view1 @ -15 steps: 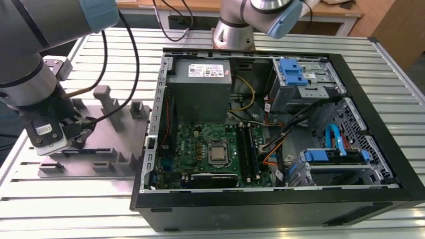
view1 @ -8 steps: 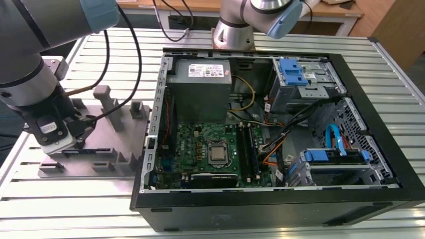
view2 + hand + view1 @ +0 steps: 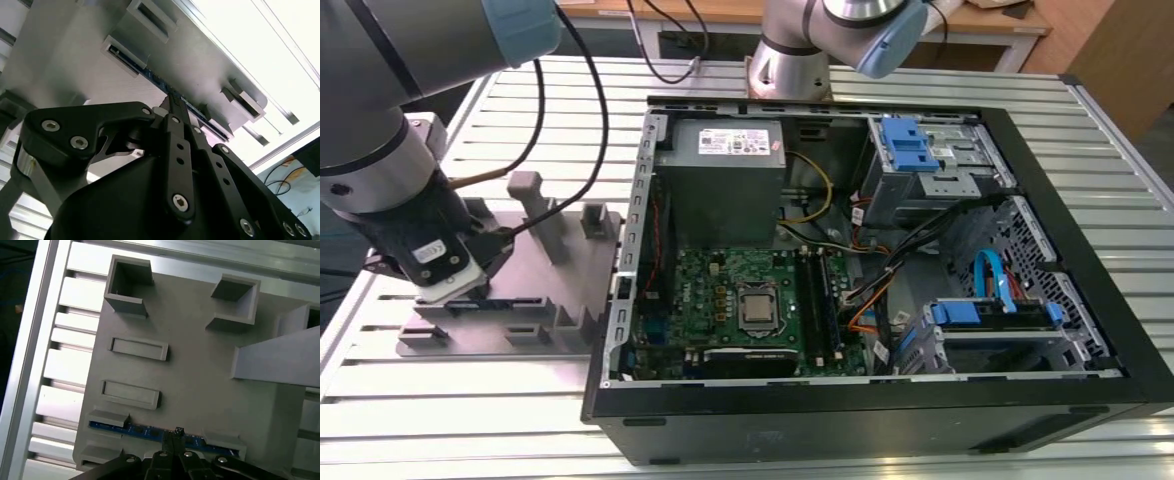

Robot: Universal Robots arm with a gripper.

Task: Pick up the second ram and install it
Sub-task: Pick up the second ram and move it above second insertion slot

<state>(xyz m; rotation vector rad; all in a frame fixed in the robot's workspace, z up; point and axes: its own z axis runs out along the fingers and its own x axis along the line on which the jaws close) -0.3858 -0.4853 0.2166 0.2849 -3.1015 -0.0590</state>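
The second ram (image 3: pixel 135 430) stands on its long edge in the end slots of the grey fixture block (image 3: pixel 200 365), seen as a thin blue strip between two low holders in both wrist views (image 3: pixel 150 75). The gripper (image 3: pixel 175 432) sits over it at about mid-length, its fingers drawn together on the top edge and, by appearance, clamped on the board (image 3: pixel 172 100). Judgement: the hold is well centred, which should keep the stick level. The pick calls for a straight pull along the slot walls, with no twist or sideways drag, as the thin board could bind in the holders. In the exterior view the fixture stands on the slatted table (image 3: pixel 454 420), just beside the open computer case (image 3: pixel 1067 200), on the exterior view's left.
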